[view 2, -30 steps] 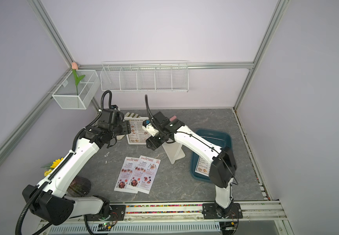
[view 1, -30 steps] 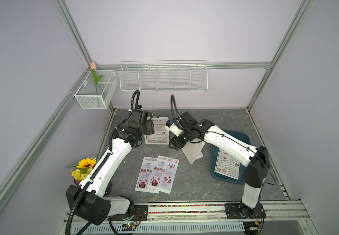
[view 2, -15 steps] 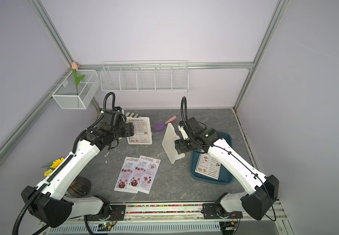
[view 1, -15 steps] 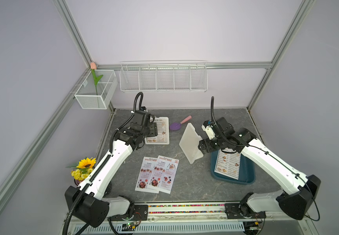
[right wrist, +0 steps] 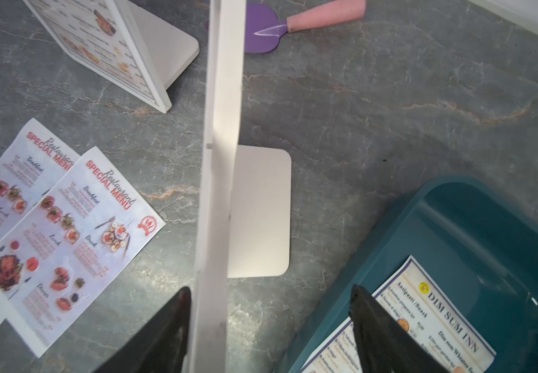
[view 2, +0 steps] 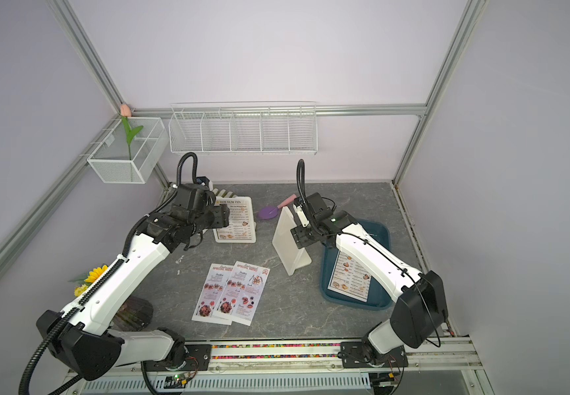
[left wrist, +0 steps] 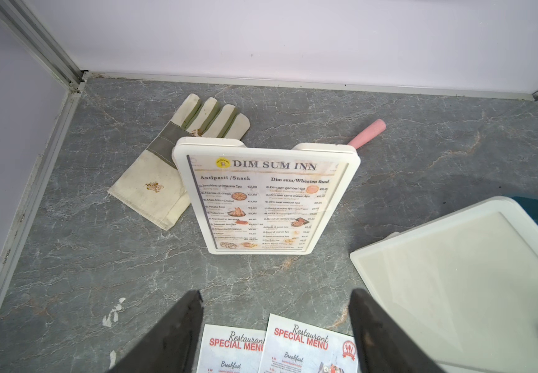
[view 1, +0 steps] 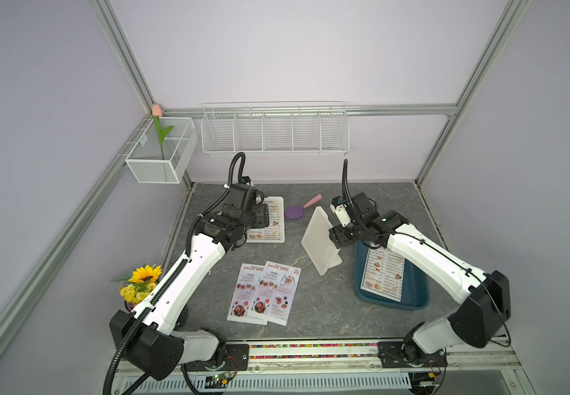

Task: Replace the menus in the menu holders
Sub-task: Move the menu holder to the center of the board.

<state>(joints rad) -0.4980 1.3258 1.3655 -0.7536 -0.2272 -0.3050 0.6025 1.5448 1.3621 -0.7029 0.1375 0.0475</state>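
1. Checking the filled menu holder [left wrist: 180, 161] first: it stands at the back left of the table with a DIM SUM INN menu [left wrist: 261, 210] in its slanted face. The empty menu holder [view 1: 317, 239] stands mid-table, its foot just beside the teal tray [view 1: 413, 297].
2. Two SPECIAL MENU sheets [view 1: 265, 294] lie flat and overlapping nearer my rail. The loose DIM SUM INN sheet [view 1: 383, 273] lies in the tray.
3. My left gripper [left wrist: 275, 292] hovers facing the filled menu holder, apart from it, jaws spread with nothing between them.
4. My right gripper [right wrist: 270, 289] has its jaws wide too. The empty holder's panel runs between the fingers [right wrist: 164, 339], close by one and clear of the other, unclamped. I cannot tell whether it touches.
5. A pale work glove [left wrist: 164, 168] lies behind the filled holder, partly hidden by it. A purple spatula [view 1: 293, 212] with a pink handle lies between the two holders, toward the back wall.
6. The tabletop [view 1: 328, 307] is grey and marbled, and lilac walls close it in. A wire basket [view 1: 275, 131] hangs on the back wall, a mesh box [view 1: 153, 167] in the left corner holds a tulip, and sunflowers [view 1: 143, 278] sit beside my left arm.
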